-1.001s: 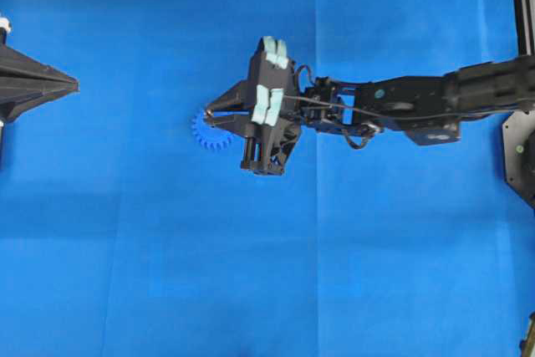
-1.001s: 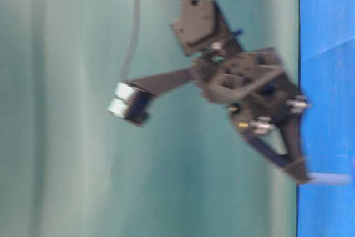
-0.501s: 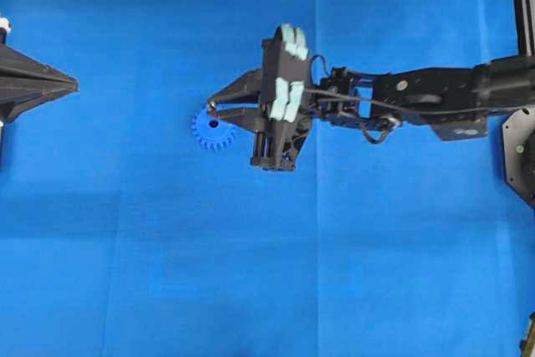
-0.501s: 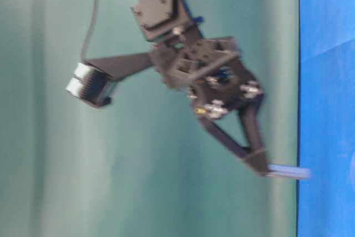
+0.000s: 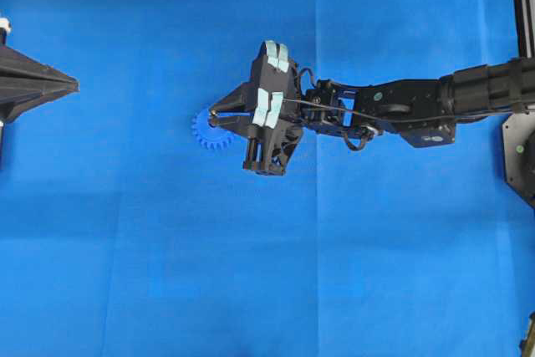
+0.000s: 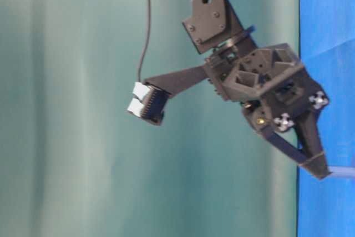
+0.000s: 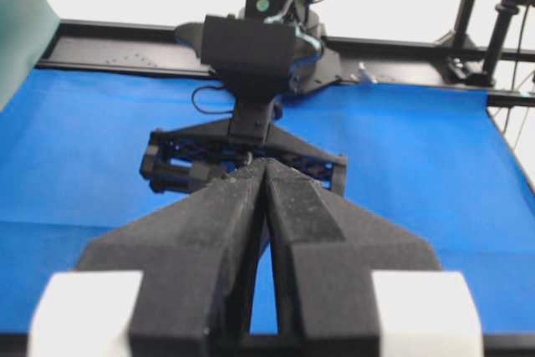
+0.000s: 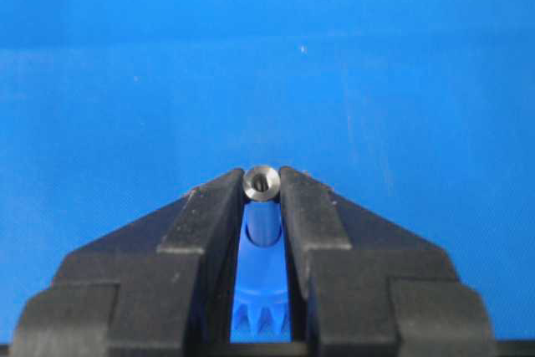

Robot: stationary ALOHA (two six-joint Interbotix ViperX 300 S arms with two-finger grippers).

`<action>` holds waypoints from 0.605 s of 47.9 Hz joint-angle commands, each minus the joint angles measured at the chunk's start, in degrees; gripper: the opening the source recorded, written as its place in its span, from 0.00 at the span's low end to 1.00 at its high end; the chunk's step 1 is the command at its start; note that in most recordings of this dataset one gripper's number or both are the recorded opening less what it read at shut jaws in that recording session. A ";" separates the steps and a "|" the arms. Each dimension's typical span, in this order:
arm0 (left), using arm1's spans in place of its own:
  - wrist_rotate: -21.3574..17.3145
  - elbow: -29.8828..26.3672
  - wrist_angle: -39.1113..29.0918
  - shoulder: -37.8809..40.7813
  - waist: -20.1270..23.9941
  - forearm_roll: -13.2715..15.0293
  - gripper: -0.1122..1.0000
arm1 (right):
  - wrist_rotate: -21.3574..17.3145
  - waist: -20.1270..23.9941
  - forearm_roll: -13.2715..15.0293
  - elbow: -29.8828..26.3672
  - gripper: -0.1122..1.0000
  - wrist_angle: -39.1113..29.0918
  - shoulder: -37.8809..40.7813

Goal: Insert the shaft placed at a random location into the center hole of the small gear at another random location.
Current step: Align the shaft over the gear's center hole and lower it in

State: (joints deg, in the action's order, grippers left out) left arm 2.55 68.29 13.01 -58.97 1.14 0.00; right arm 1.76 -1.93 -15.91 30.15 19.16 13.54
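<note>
Right gripper (image 8: 262, 183): black fingers pinched on the shaft (image 8: 262, 182); seen from its wrist camera, the shaft shows end-on as a shiny grey ring clamped between the two fingertips; in the overhead view the gripper (image 5: 214, 111) points toward the left of the picture, tips over the gear's middle.

Shaft, table-level view (image 6: 342, 172): a pale bar projecting from the fingertips toward the blue surface; blurred, contact with anything below cannot be told.

Small gear (image 5: 205, 132): bright blue, toothed rim, lying flat on the blue table cover (image 5: 376, 273), left of centre in the overhead view; partly hidden under the right gripper; in the right wrist view its teeth and a raised blue part (image 8: 261, 311) show between the fingers, just below the shaft.

Center hole: hidden by the gripper in every view; whether the shaft sits in it cannot be told.

Left gripper (image 7: 264, 165): fingers pressed together, holding nothing; parked at the overhead view's left edge (image 5: 71, 84), well apart from the gear.
</note>
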 commanded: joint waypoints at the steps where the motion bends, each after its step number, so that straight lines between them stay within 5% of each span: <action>1: -0.09 -0.62 0.26 0.18 0.18 -0.09 0.10 | 0.00 -0.09 -0.79 -1.05 0.13 0.62 -0.44; 29: -0.09 -0.53 0.26 0.26 0.18 -0.09 0.10 | 0.00 -0.09 -1.05 -2.29 0.13 2.02 3.96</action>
State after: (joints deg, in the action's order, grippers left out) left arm 2.55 68.29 13.01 -58.97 1.23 -0.09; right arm 1.76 -1.93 -16.79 29.18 20.57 18.28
